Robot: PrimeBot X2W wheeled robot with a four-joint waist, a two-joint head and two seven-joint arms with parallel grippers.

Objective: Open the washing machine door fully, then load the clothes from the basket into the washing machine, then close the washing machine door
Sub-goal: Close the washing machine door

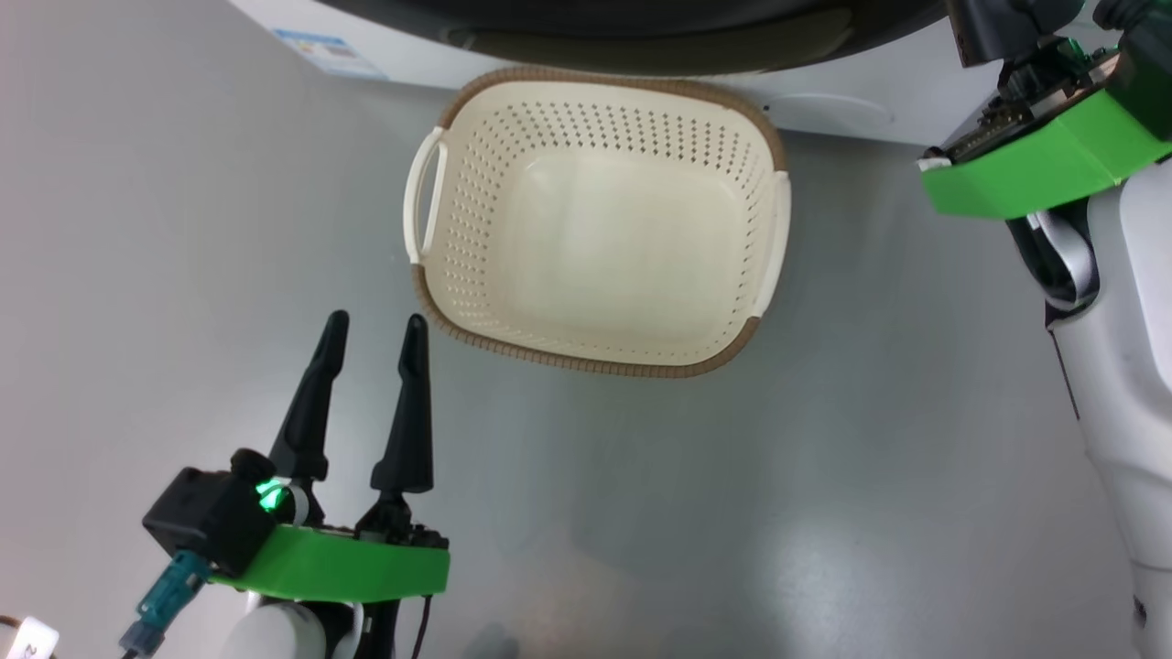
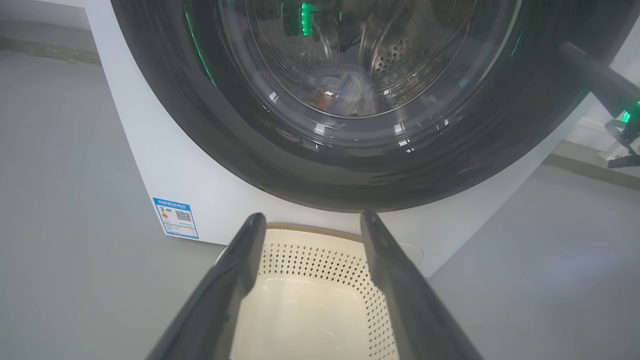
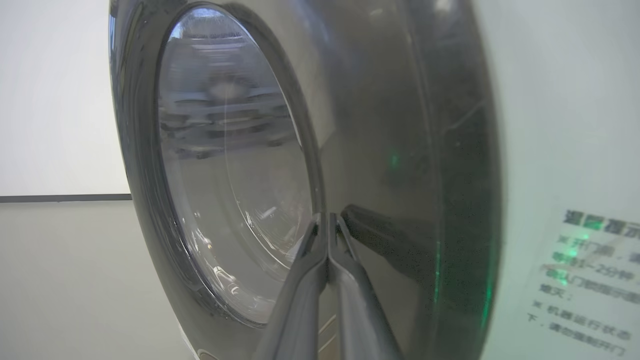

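Right wrist view: R gripper point(image 3: 327, 222) has both fingers pinched flat together, nothing btwn them. The tips are right up at the glossy black ring of the door point(image 3: 395, 125), touching or just off, can't tell. Door shows at a slant here, lying back against the white front of the washer point(image 3: 550, 100). It looks shut or v. nearly so; can't see a latch.

Key relation: the door face is dead ahead of the R tips, along the fingers' own line, w/ the washer body behind it. A push along that line would press the door into the frame, I'd judge.

Head view: L gripper point(image 1: 377, 318) is down low w/ jaws spread wide and empty. Its fingers point toward the basket point(image 1: 613, 247), near one corner but apart. Basket's bare, on the floor point(image 1: 824, 458) just in front of the washer.

Left wrist view: clothes point(image 2: 340, 92) sit in the drum point(image 2: 400, 55) behind the glass. R arm's clearly nearer the door; L is well below it. Loading looks done, so closing is the step in hand.
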